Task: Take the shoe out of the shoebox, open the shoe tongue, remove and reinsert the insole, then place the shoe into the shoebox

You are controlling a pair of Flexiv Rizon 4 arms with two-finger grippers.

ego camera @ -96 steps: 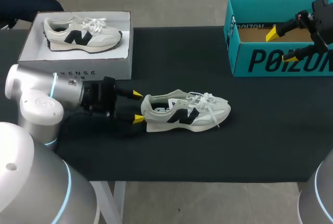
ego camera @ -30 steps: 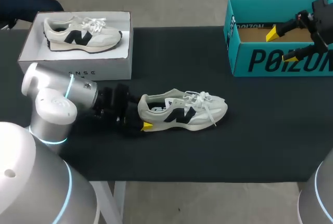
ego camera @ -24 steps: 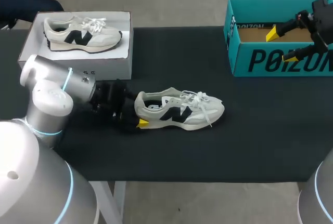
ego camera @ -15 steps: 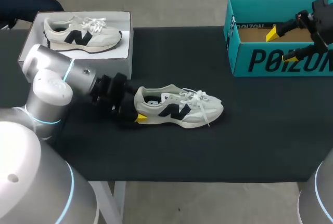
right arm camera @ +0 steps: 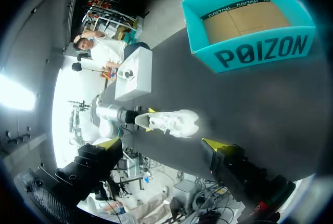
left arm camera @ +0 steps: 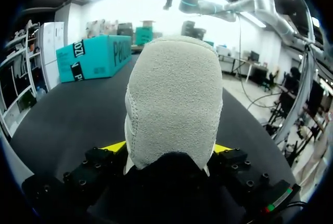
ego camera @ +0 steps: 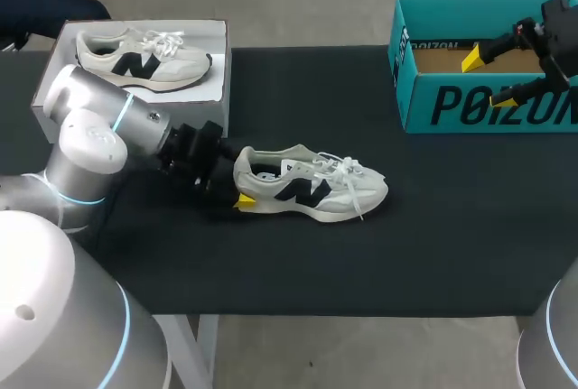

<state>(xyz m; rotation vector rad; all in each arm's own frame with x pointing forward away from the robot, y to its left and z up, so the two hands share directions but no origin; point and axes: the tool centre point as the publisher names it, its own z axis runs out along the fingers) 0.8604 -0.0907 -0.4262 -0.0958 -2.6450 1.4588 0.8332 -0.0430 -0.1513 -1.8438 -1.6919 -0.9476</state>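
Two white sneakers (ego camera: 312,189) are lying here, and one teal shoebox (ego camera: 488,105) and one white shoebox (ego camera: 181,116) are sitting on the desk (ego camera: 361,254).

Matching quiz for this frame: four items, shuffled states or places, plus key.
Items:
1. left gripper
2. right gripper
3. teal shoebox
4. white box

States:
a. holds a second shoe
b. open, gripping nothing
c. empty, brown floor bare
d. shut on the heel of the loose shoe

Pairs: 1-d, 2-b, 3-c, 4-a
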